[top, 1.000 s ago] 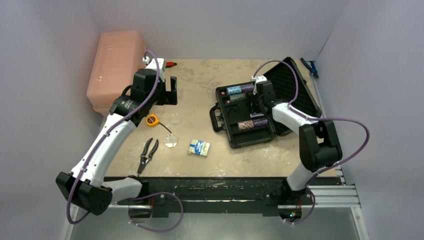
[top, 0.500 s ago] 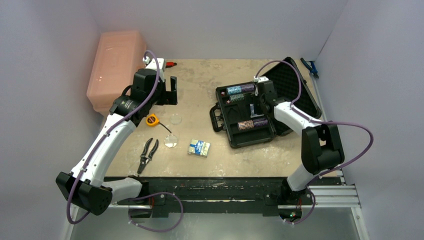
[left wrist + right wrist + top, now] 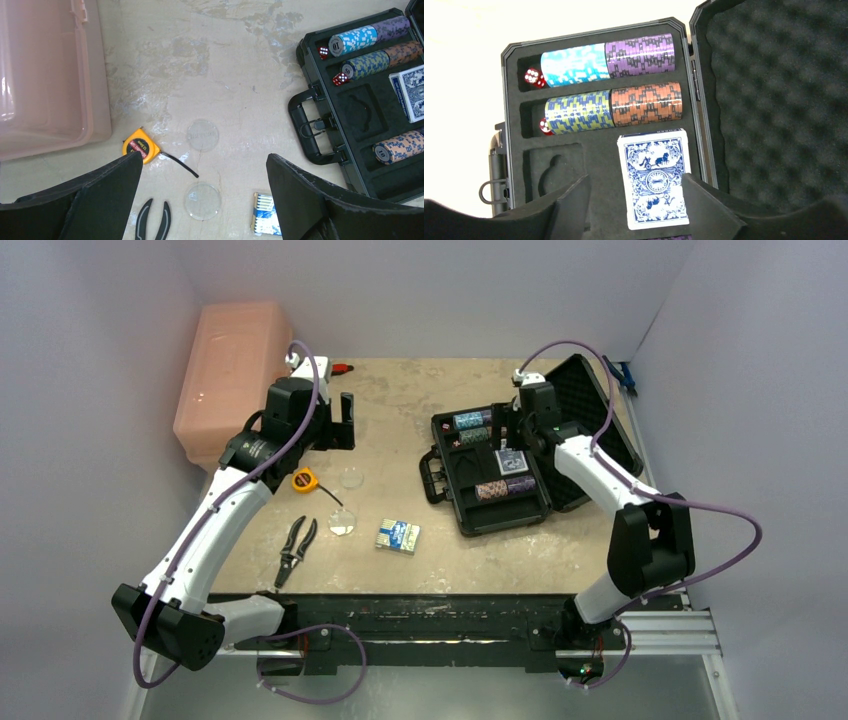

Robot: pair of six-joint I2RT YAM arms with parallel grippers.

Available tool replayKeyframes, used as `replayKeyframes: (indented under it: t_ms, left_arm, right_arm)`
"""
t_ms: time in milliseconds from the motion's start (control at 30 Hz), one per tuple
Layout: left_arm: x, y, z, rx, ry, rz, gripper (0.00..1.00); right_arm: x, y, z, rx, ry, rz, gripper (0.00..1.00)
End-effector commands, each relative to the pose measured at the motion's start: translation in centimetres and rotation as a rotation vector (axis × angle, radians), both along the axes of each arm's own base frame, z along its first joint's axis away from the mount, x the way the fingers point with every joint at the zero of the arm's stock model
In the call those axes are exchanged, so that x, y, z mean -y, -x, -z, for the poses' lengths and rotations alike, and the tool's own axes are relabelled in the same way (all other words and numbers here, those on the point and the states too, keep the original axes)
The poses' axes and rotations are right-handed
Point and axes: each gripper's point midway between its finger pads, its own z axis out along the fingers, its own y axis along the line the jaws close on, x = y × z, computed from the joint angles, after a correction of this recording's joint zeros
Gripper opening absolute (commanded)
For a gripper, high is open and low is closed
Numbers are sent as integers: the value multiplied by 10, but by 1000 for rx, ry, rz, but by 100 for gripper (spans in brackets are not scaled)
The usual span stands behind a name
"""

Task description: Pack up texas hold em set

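Black hard-plastic briefcase [image 3: 432, 475] on right half of table [image 3: 420, 400], open flat, handle facing left arm, foam lid [image 3: 580, 405] laid back toward right wall; two chip rows [image 3: 609, 60] seated at far end, another row at near end; two red dice [image 3: 533, 77] tucked at row ends; one blue-backed deck [image 3: 655, 177] lying face down in its slot, slot beside it [image 3: 555, 170] vacant.

Not yet packed: second deck [image 3: 398, 536] on table left of case, near front edge; two pale discs [image 3: 351, 478] [image 3: 343, 521] further left, apart from each other.

Handling, by judgement: loose deck light and slick, likely to fan if squeezed on faces, so best pinched across long edges; discs thin, flat, rigid, hard to get under, rim pinch from above; case stiff, lid to be swung over by its free edge.

Right gripper [image 3: 633, 181] above case interior, over packed deck; jaws spread about deck width, nothing between them, contact with deck not evident.

Left gripper [image 3: 202, 170] raised over left table area, above discs; jaws spread wide, holding nothing, touching nothing.

Non-task clutter: yellow tape measure [image 3: 303, 480] just left of far disc; black-handled pliers [image 3: 295, 550] near front edge; pink translucent bin [image 3: 230, 370] at far left.
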Motion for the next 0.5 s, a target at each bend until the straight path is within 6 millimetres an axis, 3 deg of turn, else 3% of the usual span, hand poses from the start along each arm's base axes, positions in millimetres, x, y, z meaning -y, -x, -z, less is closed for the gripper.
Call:
replayKeyframes:
  t_ms: [0, 167, 467]
  left_arm:
    - [1, -2, -10, 35, 9, -2, 95]
    - [0, -2, -10, 35, 3, -6, 95]
    - [-1, -2, -10, 38, -1, -7, 95]
  right_arm:
    - [-14, -20, -11, 32, -66, 10, 64]
    - [-18, -32, -1, 9, -72, 24, 42]
    - [-21, -48, 10, -7, -70, 37, 16]
